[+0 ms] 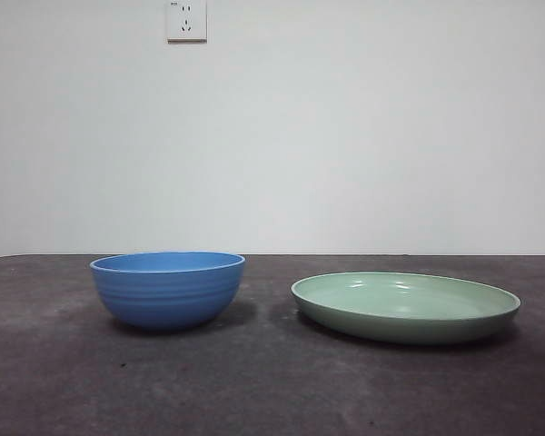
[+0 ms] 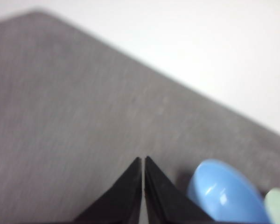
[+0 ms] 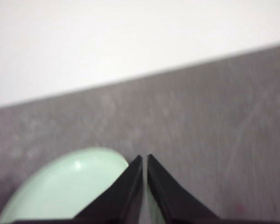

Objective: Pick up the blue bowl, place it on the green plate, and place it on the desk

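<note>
Both grippers hover above the desk (image 1: pixel 254 381) with nothing in them: the left gripper (image 2: pixel 143 161) has its 2 jaws pressed together, tips nearly touching, and the right gripper (image 3: pixel 144 158) is closed the same way. Neither shows in the front view, so both arms seem to be waiting, and the pick looks not yet begun.

In the front view the blue bowl (image 1: pixel 168 289) stands upright at lower left of centre, mouth up, which leaves its rim free for a grasp. At lower right lies the green plate (image 1: pixel 406 307), flat and bare, apart from the bowl with a strip of desk between them. That gap probably gives a jaw room beside the bowl's wall. The left wrist view catches the bowl at its lower right corner, so the left arm is likely the nearer one; the right wrist view shows the plate at lower left.

Dark, matte and faintly speckled, the desk spans the frame. Behind it rises a plain white wall (image 1: pixel 363 127) with 1 socket (image 1: pixel 186 20) at top, left of centre.
</note>
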Motion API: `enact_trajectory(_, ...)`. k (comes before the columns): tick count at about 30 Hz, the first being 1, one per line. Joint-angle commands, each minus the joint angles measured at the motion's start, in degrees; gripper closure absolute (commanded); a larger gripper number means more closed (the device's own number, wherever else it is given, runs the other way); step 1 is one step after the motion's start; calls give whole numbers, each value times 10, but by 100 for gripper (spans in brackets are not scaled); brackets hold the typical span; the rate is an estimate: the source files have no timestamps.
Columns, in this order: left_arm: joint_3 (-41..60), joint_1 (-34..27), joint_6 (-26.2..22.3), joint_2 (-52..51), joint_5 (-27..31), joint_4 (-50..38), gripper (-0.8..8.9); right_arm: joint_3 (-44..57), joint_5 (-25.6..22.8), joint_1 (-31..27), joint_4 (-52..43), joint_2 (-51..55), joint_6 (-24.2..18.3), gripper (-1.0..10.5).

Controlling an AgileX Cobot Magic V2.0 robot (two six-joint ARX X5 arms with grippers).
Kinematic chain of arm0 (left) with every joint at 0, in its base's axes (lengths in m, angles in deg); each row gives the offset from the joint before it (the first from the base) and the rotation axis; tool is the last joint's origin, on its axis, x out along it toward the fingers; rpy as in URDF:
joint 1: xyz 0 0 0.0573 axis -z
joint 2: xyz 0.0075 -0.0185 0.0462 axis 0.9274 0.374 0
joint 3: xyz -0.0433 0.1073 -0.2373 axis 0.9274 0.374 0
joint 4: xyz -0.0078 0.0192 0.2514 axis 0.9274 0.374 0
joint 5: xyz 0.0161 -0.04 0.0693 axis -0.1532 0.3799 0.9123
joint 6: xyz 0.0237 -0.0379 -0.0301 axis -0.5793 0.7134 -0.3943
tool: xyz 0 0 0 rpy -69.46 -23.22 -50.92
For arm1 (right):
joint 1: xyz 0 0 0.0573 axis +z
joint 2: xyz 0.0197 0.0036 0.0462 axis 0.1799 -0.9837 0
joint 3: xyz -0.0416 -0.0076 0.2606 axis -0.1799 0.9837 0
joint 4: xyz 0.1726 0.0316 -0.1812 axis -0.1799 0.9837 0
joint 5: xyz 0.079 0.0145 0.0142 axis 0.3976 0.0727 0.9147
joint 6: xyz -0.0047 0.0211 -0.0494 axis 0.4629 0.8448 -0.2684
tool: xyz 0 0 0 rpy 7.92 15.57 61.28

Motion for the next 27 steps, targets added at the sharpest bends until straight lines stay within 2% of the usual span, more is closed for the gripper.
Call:
enact_trajectory(1,-42,-1,-7,14,-2,3,803,-34,1,-1,-5,1,9,936)
enact_trajectory(6,-119,-1,-45,61,-17,25,803,-106,2,-1,8,-26,0,935)
enact_trajectory(11,-208,-1,-101,140,-62,82,803,-194,16,-1,62,-92,-35,936)
enact_trajectory(17,-306,-1,-164,254,-170,149,803,-312,105,-1,176,-212,-96,936)
enact_trajectory(22,-375,9,-210,342,-251,224,803,-402,213,-1,295,-322,-150,935)
enact_trajectory(27,-428,44,-262,407,-306,307,803,-456,269,5,386,-402,-202,935)
